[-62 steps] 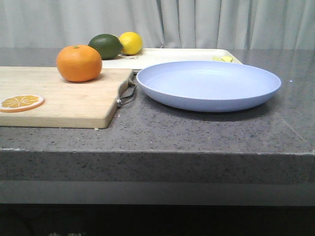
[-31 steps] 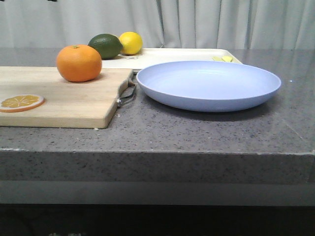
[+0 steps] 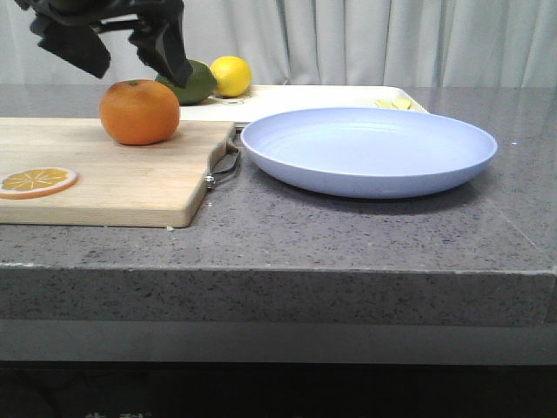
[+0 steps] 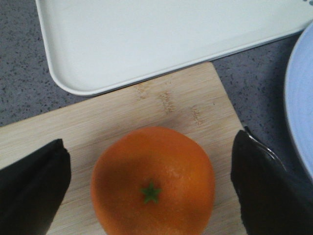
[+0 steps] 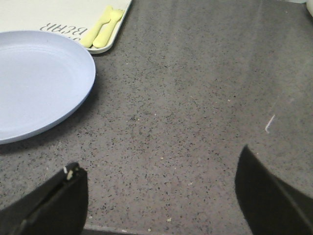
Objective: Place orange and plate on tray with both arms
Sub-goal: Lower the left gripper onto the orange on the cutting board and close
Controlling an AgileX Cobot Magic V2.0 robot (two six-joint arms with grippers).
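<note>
The orange (image 3: 139, 111) sits on the wooden cutting board (image 3: 104, 178) at the left. My left gripper (image 3: 122, 54) hangs open just above it, one finger on each side; in the left wrist view the orange (image 4: 152, 182) lies between the two fingers (image 4: 32, 188), untouched. The lavender-blue plate (image 3: 370, 150) rests on the counter right of the board. The cream tray (image 3: 305, 98) lies behind the plate and shows in the left wrist view (image 4: 146, 39). My right gripper (image 5: 159, 196) is open over bare counter, right of the plate (image 5: 39, 83); it is out of the front view.
An orange slice (image 3: 36, 181) lies on the board's near left. A green fruit (image 3: 193, 83) and a yellow lemon (image 3: 231, 76) sit at the tray's far left. Small yellow pieces (image 5: 101, 27) lie in the tray's right corner. The counter's front edge (image 3: 278, 272) is near.
My left gripper has come into the front view from above and now hangs over the orange. The orange, plate and tray have not moved.
</note>
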